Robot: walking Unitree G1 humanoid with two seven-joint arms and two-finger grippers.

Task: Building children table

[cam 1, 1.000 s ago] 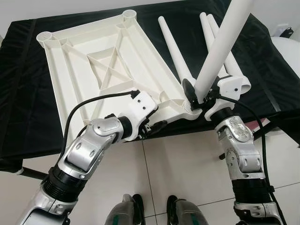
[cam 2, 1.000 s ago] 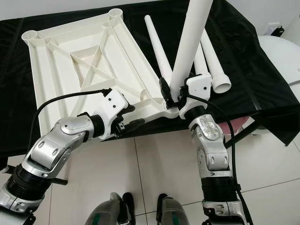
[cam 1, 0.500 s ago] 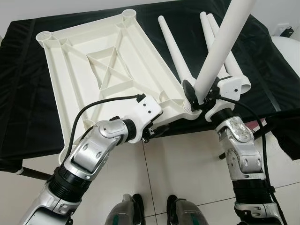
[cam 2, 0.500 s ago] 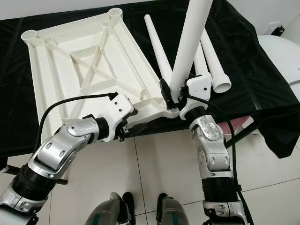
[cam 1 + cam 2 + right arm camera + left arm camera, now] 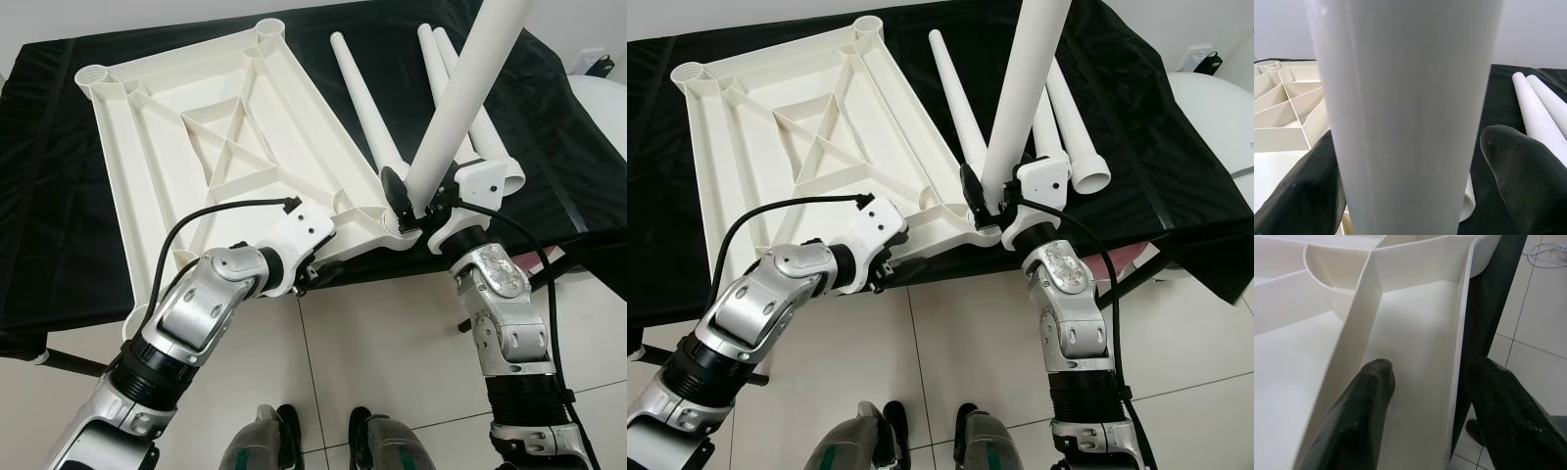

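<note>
Black cloth (image 5: 59, 196) drapes the workbench, bearing a ribbed white plastic tabletop (image 5: 157, 147) upside down. Right gripper (image 5: 416, 201) stands open around a smooth tapered leg (image 5: 460, 98) at four o'clock; left gripper (image 5: 1425, 377) straddles its near rim.

**Layout on the work table**

Upturned tabletop (image 5: 196, 147) lies on the cloth-covered table (image 5: 49, 196), left half. 3 loose legs (image 5: 367, 108) lie to its right, side by side. 1 leg (image 5: 460, 93) stands tilted at the tabletop's near right corner. Floor (image 5: 392, 333) lies before the table.
</note>
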